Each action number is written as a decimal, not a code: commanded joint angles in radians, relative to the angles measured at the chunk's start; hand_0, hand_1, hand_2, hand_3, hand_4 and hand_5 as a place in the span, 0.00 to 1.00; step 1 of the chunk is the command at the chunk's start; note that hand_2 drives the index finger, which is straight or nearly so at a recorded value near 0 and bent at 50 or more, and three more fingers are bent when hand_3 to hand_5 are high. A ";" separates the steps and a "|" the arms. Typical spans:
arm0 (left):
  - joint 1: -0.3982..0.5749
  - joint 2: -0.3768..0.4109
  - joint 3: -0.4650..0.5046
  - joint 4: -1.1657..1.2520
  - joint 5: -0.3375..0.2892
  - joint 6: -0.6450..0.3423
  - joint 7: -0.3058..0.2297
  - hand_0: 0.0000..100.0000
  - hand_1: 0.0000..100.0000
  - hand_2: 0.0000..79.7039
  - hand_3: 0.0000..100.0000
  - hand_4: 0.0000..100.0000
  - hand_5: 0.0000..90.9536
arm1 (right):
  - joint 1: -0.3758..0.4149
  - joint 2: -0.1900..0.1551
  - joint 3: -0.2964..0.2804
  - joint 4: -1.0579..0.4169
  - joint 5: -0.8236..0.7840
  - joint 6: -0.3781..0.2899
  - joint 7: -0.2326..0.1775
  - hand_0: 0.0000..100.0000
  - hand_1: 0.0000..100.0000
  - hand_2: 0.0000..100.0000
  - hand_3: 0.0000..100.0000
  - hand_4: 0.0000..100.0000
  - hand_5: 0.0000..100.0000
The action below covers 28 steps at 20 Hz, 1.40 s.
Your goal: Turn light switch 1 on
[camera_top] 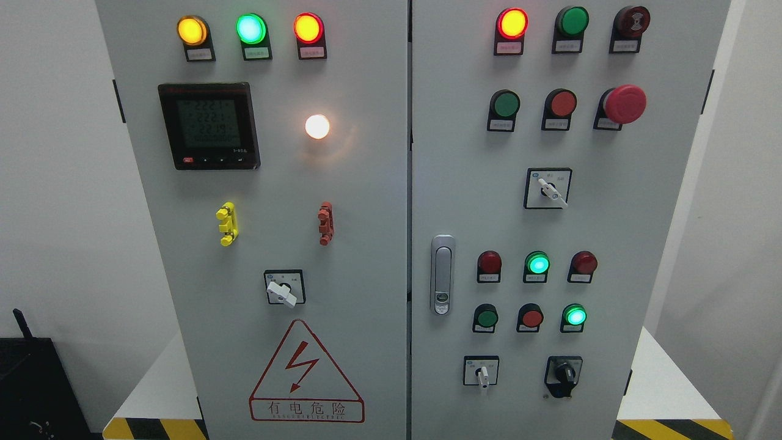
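Warning sign [306,376]: 有电危险. Meter display [208,124]: 222-ish rows.

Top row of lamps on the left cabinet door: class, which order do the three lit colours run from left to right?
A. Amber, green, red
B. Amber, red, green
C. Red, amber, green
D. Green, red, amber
A: on the left door the amber lamp sits leftmost, the green lamp in the middle and the red lamp on the right, all three lit.

I see in my camera a grey cabinet [366,195] with two doors. On its left door a white lamp [317,126] is lit, near a digital meter [209,126]. Below them sit a yellow switch [225,223] and a red switch [325,223], well apart. Lower is a white rotary knob [282,293], above a red warning triangle [305,376].
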 commanded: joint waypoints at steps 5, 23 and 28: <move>-0.112 -0.012 0.031 1.035 0.002 0.162 -0.090 0.44 0.39 0.00 0.00 0.04 0.00 | 0.000 0.000 0.000 0.000 0.000 0.000 0.000 0.31 0.00 0.00 0.00 0.00 0.00; -0.220 -0.063 -0.004 1.025 0.003 0.446 -0.123 0.33 0.04 0.00 0.00 0.00 0.00 | 0.000 0.000 0.000 0.000 0.000 0.000 0.000 0.31 0.00 0.00 0.00 0.00 0.00; -0.231 -0.063 -0.004 1.024 0.003 0.445 -0.120 0.32 0.04 0.00 0.00 0.00 0.00 | 0.000 0.000 0.000 0.000 0.000 0.000 0.000 0.31 0.00 0.00 0.00 0.00 0.00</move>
